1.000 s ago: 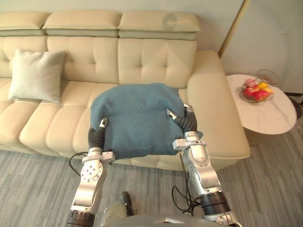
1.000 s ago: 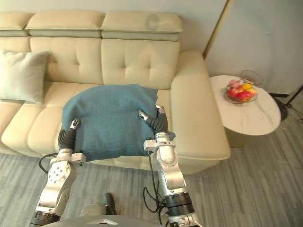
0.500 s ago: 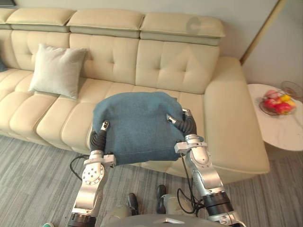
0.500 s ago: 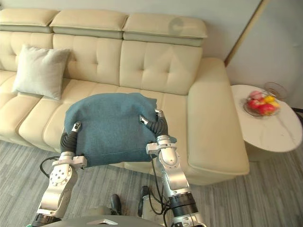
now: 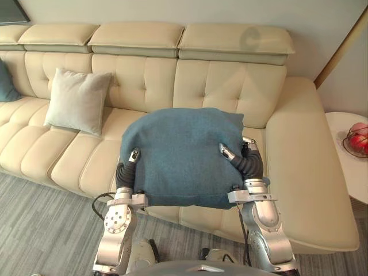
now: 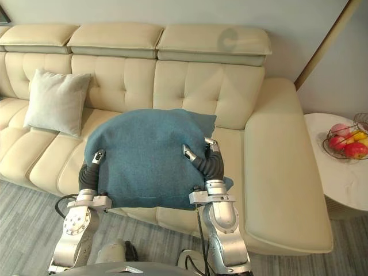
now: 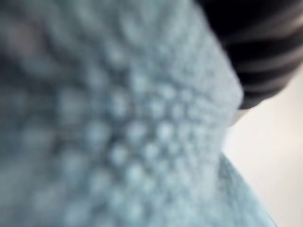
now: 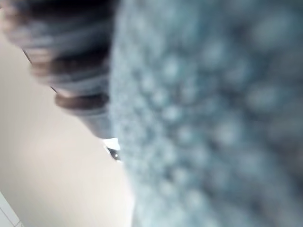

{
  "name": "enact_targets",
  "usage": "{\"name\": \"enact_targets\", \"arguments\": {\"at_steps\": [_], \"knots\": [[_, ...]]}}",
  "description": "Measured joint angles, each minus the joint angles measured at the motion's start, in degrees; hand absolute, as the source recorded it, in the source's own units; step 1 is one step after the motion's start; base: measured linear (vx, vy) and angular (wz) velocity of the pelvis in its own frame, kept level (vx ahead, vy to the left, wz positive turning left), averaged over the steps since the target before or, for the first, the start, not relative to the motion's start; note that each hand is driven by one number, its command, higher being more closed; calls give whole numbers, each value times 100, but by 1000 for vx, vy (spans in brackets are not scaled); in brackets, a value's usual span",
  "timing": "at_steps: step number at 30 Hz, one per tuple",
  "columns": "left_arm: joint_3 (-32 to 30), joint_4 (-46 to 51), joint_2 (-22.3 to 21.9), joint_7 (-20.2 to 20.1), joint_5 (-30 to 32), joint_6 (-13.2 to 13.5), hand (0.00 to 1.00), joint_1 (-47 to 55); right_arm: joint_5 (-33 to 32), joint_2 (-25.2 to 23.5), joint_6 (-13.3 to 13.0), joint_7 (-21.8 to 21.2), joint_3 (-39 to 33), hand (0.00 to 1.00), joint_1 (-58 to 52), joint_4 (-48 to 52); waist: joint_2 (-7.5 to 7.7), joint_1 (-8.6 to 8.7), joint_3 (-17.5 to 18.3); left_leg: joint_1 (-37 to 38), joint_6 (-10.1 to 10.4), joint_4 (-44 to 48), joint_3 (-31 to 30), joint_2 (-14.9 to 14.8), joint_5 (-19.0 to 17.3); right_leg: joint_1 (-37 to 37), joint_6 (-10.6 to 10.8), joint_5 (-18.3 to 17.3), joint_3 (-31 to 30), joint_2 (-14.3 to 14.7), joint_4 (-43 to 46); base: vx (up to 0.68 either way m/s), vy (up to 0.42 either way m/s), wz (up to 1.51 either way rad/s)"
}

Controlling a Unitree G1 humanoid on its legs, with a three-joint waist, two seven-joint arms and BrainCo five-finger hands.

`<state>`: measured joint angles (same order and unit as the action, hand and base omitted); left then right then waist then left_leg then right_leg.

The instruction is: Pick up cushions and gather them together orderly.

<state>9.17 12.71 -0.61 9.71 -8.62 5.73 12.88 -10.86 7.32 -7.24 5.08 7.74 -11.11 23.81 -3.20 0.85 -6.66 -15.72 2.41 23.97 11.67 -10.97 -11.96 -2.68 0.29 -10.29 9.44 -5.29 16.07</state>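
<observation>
A large blue knitted cushion (image 5: 181,155) is held up in front of the cream sofa (image 5: 230,86), above its seat edge. My left hand (image 5: 133,156) grips the cushion's left side, with the thumb on top and the fingers hidden underneath. My right hand (image 5: 226,152) grips the right side in the same way. Both wrist views show the blue knit (image 7: 118,132) (image 8: 213,118) from very close. A pale grey cushion (image 5: 77,100) leans upright against the sofa back to the left. A dark teal cushion (image 5: 6,80) peeks in at the far left.
A round white side table (image 6: 339,178) with a wire bowl of fruit (image 6: 347,141) stands right of the sofa arm. A slim brass pole (image 6: 322,43) rises behind that arm. Grey striped carpet (image 5: 40,224) lies before the sofa.
The whole picture has shifted, so the camera has moved left along the sofa. The teal cushion now shows at the far left. Both hands hold the blue cushion as before.
</observation>
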Motion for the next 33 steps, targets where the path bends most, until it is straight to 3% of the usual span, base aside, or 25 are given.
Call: {"name": "enact_targets", "arguments": {"at_steps": [1, 2, 5, 8, 12, 17, 19, 23, 28, 33], "knots": [[6, 1, -6, 9, 1, -1, 100, 19, -2, -1, 1, 0, 1, 100, -29, -4, -91, -90, 53, 242, 9, -747, -287, 44, 563, 3, 215, -79, -209, -13, 47, 175, 362, -74], [8, 2, -8, 22, 2, -1, 100, 50, -1, -18, 1, 0, 2, 100, -61, -34, -178, -132, 93, 357, 399, -891, -405, -39, 1156, 47, 394, -164, -376, 51, 67, 188, 418, -72], [-14, 18, 221, 87, -1, -12, 100, 88, 0, -473, 12, -37, 35, 100, -254, -255, 392, -102, 293, 503, 187, -795, 9, 320, 910, 65, 590, -78, -670, -361, -167, 148, 303, -53], [-13, 6, 247, 114, -4, -12, 100, 167, 0, -574, 4, -128, 31, 100, -248, -361, 497, -79, 351, 574, 57, -605, 354, 432, 648, 95, 713, 318, -1102, -492, -625, 72, 267, -69], [-19, -159, 367, 105, -4, -12, 100, 168, -2, -584, -2, -141, 5, 100, -102, -1049, 570, -48, 344, 569, 36, -380, 602, 442, 376, -107, 817, 411, -1684, -518, -824, -55, 130, -75], [-218, -460, 394, 91, -5, -87, 100, 173, 3, -580, 30, -221, 83, 100, 266, -1757, 566, 0, 334, 241, -10, -119, 1179, 373, 4, -865, 733, 829, -2600, -432, -1025, -101, 122, -108], [-239, -461, 391, 71, -3, -88, 100, 171, 5, -564, 31, -222, 96, 100, 307, -1897, 541, 54, 320, 184, -41, 1, 1346, 301, -34, -954, 940, 1207, -2591, -425, -1180, 10, 76, -60], [-272, -850, 391, 133, -2, -86, 100, -299, 102, -442, 23, -155, 97, 100, 619, -2091, 453, 90, 257, -244, -114, 175, 1141, 237, 9, -1127, 980, 1608, -2190, -407, -1498, 25, 2, -13], [-263, -1357, 441, 579, 16, -88, 100, -1416, 409, -400, 23, 379, 87, 100, 1550, -2453, 249, 59, -149, -810, -222, 155, 900, 242, 248, -1579, 933, 1692, -1813, -419, -1342, -108, -37, 28], [-231, -1579, 818, 1389, 211, -88, 100, -3459, 848, -413, 38, 1387, 17, 100, 3151, -2467, 165, -122, -492, -1547, -189, -27, 816, 256, 660, -2504, 884, 1713, -1651, -421, -899, -164, -50, 18]]}}
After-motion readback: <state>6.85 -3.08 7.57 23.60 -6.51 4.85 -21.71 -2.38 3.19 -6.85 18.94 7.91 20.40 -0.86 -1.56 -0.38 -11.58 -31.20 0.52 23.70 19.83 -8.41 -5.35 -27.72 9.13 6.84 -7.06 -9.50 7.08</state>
